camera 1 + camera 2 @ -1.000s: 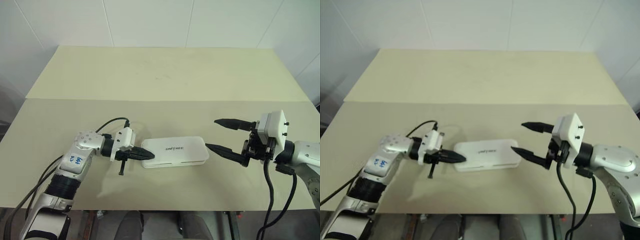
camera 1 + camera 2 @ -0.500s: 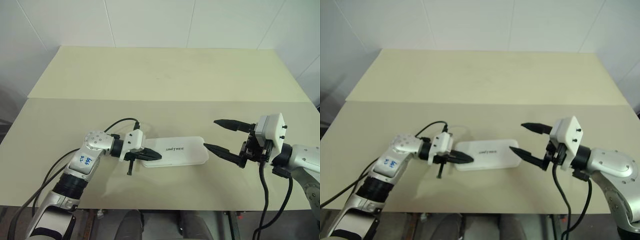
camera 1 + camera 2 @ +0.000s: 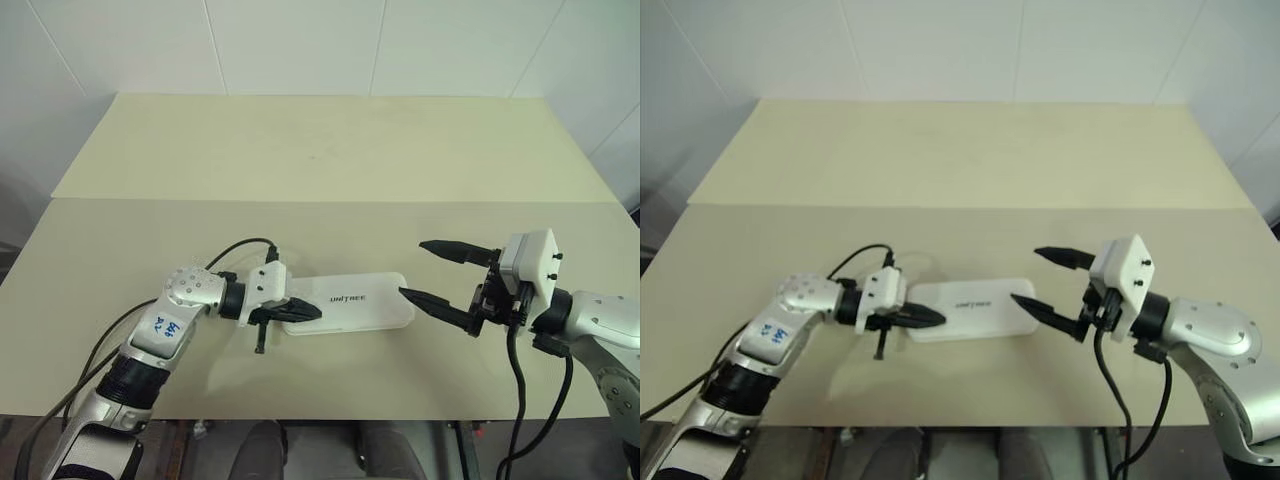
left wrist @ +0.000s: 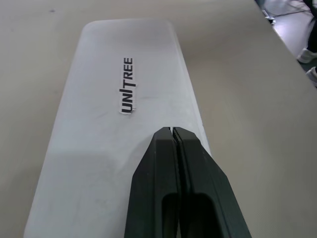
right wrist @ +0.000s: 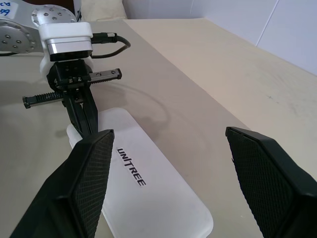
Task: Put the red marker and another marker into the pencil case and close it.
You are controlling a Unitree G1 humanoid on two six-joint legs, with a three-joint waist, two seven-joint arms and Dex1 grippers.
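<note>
The white pencil case [image 3: 355, 298] lies shut and flat on the table's near middle, its dark lettering facing up. My left gripper [image 3: 314, 312] is shut with nothing in it, and its tips rest on the left end of the lid [image 4: 109, 89]. In the left wrist view the left gripper [image 4: 171, 131] lies over the lid just short of the lettering. My right gripper [image 3: 413, 270] hangs open at the case's right end, one finger over that end and the other off behind it, holding nothing. The red marker and the other marker are out of view.
The beige table [image 3: 330, 160] has a seam across its middle and stretches far behind the case. A black cable [image 3: 240, 246] loops from my left wrist over the table. The front edge [image 3: 330, 418] runs close below the case.
My left forearm has swung in and the shut gripper has turned a little, its tips staying on the lid's left end. The right gripper has moved a little left, and the case keeps its place.
</note>
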